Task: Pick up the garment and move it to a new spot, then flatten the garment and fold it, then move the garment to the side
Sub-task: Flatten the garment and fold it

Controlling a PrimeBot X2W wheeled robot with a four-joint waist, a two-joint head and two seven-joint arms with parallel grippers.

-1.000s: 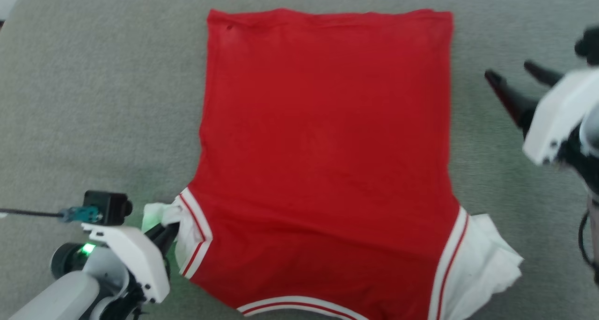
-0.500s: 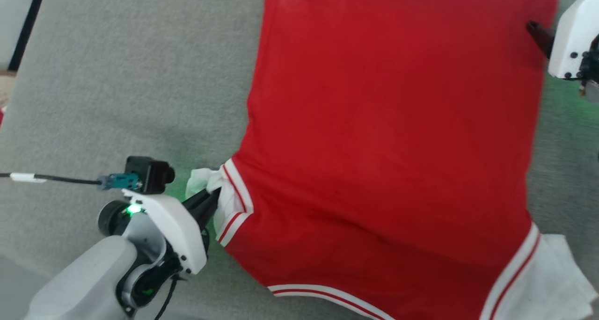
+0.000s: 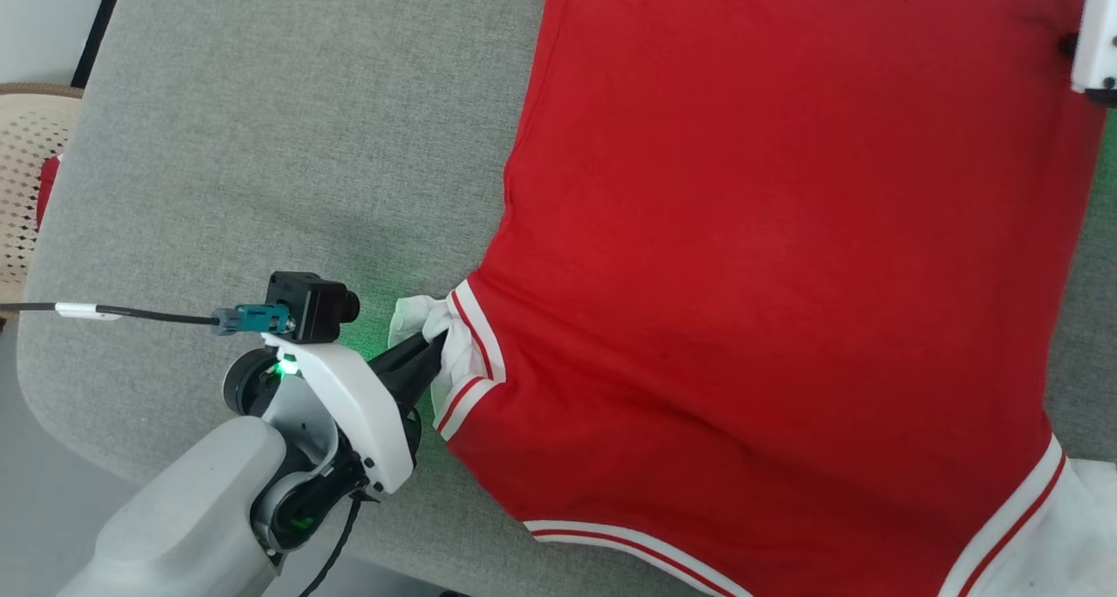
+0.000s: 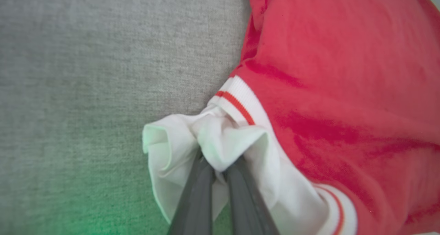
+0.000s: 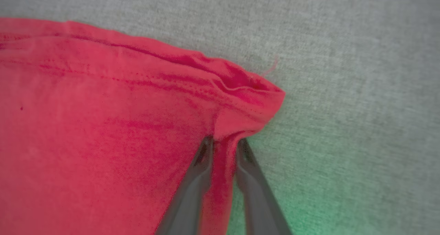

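Observation:
The garment point(image 3: 768, 274), bright red with white sleeves and red-and-white striped trim, lies spread flat on a grey cushion. My left gripper point(image 3: 428, 353) is shut on the bunched white left sleeve point(image 3: 432, 326). In the left wrist view the two fingers of that gripper point(image 4: 218, 166) pinch the sleeve point(image 4: 223, 138) beside the striped trim. The white housing of my right arm point(image 3: 1098, 38) sits at the garment's far right corner. In the right wrist view my right gripper point(image 5: 225, 140) pinches a ridge of red fabric point(image 5: 103, 125) just below the hem corner.
The grey cushion point(image 3: 262, 143) extends left of the garment, with its rounded edge at the far left and lower left. A beige basket with holes stands beyond that edge. The other white sleeve point(image 3: 1056, 545) lies at the bottom right.
The head camera has shifted, so the whole picture moved. My right gripper went from open beside the garment to its far hem corner and closed on the fabric. The left grip is unchanged.

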